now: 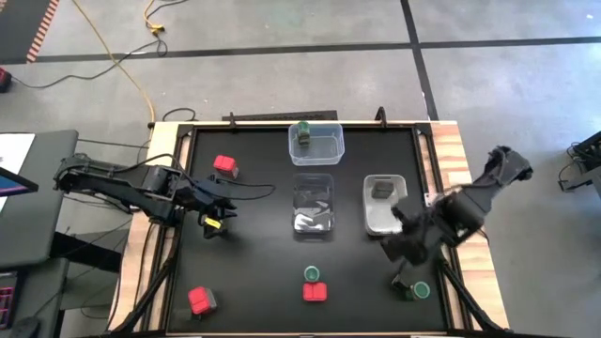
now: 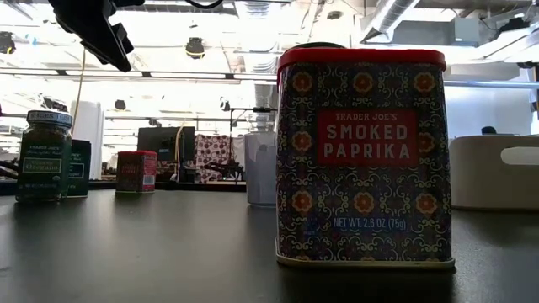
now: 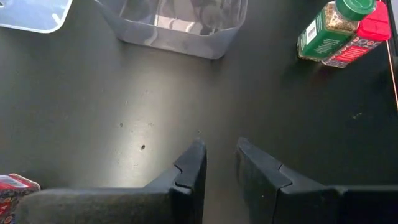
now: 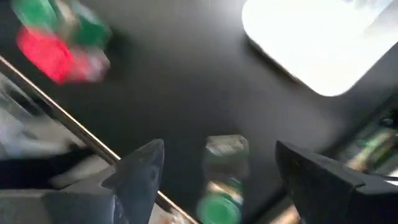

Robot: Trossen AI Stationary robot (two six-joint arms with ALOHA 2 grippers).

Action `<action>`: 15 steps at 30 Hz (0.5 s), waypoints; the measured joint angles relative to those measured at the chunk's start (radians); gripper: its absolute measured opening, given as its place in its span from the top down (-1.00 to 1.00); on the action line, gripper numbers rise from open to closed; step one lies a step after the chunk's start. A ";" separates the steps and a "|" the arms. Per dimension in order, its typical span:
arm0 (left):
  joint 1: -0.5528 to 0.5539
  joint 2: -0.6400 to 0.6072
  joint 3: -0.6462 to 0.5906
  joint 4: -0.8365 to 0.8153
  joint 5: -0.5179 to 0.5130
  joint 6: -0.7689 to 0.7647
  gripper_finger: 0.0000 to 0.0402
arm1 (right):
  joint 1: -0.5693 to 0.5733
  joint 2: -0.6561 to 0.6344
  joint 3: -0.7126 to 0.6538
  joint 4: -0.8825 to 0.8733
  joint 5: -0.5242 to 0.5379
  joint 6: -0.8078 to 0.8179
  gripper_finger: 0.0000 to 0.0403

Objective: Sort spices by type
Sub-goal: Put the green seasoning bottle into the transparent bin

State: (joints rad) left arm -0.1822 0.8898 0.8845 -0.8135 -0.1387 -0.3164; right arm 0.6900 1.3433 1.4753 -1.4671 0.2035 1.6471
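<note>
The left tool (image 1: 210, 223) hangs over the left part of the black worktop (image 1: 254, 272), fingers (image 3: 189, 171) nearly together with just a thin gap and nothing between them. The right tool (image 1: 402, 252) is over by the right edge, spread wide and empty, with a green-lidded jar (image 4: 222, 180) lying on the worktop between its fingers and not gripped. Spices are all over the place: one red tin (image 1: 225, 166) back left, another red tin (image 1: 202, 300) front left, and a third red tin (image 1: 315, 292) sits front centre right beside a green-lidded jar (image 1: 312, 274). A green jar (image 1: 304, 132) sits in the back clear tub (image 1: 316, 143), and a dark block (image 1: 381, 190) sits in the right tub (image 1: 382, 206). The middle tub (image 1: 314, 207) holds something that's hard to make out.
</note>
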 joint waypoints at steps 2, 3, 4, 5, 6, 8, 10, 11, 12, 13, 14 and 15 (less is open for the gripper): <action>0.000 0.000 0.000 0.000 0.000 -0.008 0.63 | 0.050 -0.001 -0.029 -0.007 -0.039 -0.031 -0.65; 0.000 0.000 0.000 0.000 0.000 -0.020 0.63 | 0.076 -0.001 -0.042 -0.008 -0.058 -0.055 -0.65; 0.000 0.000 0.000 0.000 0.000 -0.036 0.63 | 0.102 0.000 -0.054 -0.007 -0.073 -0.076 -0.64; 0.000 0.000 0.000 0.000 0.000 -0.050 0.63 | 0.125 0.000 -0.066 -0.001 -0.083 -0.097 -0.64; 0.000 0.000 0.000 0.000 0.000 -0.059 0.63 | 0.145 0.000 -0.078 0.007 -0.091 -0.116 -0.64; 0.000 0.000 0.000 0.000 0.000 -0.063 0.63 | 0.175 0.000 -0.099 0.018 -0.103 -0.165 -0.63; 0.000 0.000 0.000 0.000 0.000 -0.064 0.63 | 0.205 0.000 -0.114 0.020 -0.104 -0.222 -0.63; 0.000 0.000 0.000 0.000 0.000 -0.064 0.63 | 0.217 0.000 -0.122 0.024 -0.105 -0.253 -0.63; 0.000 0.000 0.000 0.000 0.000 -0.065 0.63 | 0.228 0.000 -0.126 0.028 -0.105 -0.288 -0.63; 0.000 0.000 0.000 0.001 0.000 -0.066 0.63 | 0.243 0.000 -0.129 0.038 -0.105 -0.321 -0.63; 0.000 0.000 0.000 0.002 0.000 -0.066 0.63 | 0.258 0.000 -0.132 0.052 -0.105 -0.358 -0.63; 0.000 0.000 0.000 0.002 0.000 -0.066 0.63 | 0.275 0.000 -0.137 0.064 -0.106 -0.403 -0.63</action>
State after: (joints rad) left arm -0.1822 0.8898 0.8845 -0.8112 -0.1387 -0.3822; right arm 0.9647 1.3430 1.3384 -1.4031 0.0975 1.2437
